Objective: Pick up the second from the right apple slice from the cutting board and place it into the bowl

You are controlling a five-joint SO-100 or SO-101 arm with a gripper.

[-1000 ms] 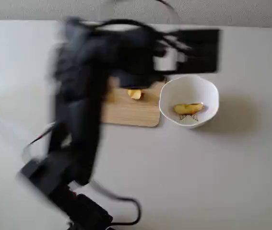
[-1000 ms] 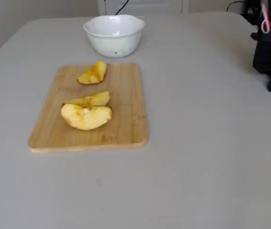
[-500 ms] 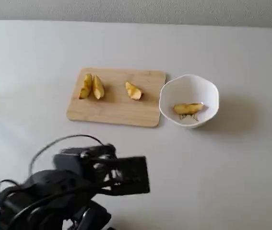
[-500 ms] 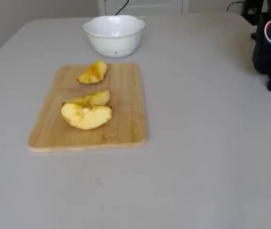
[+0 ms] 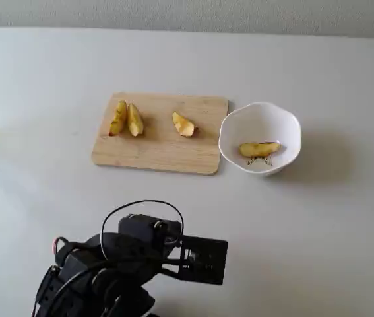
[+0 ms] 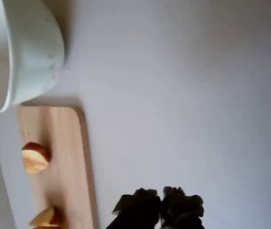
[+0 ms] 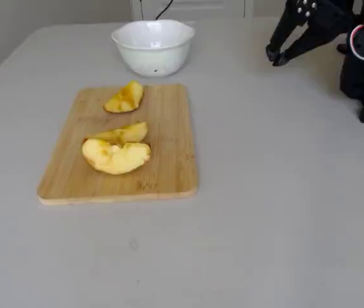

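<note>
I am watching the gripper hanging above the bare table, well apart from the cutting board and empty; in the wrist view its two dark fingertips are sitting pressed together with only a thin seam between them. In the top-down fixed view three apple slices are lying in a row on the board: one alone near the bowl end, then a pair side by side at the far end, the nearer of the pair and the outermost one. Counting from the bowl side, I am taking the inner slice of the pair as my target. From the arm's base it is lying straight ahead across the board, with its long axis running from the near edge to the far edge.

The bowl is standing just beside the board's short edge and is already holding one slice. Nothing is blocking the approach, though the neighbouring slice looks close enough to get nudged when I open the fingers around the target.
</note>
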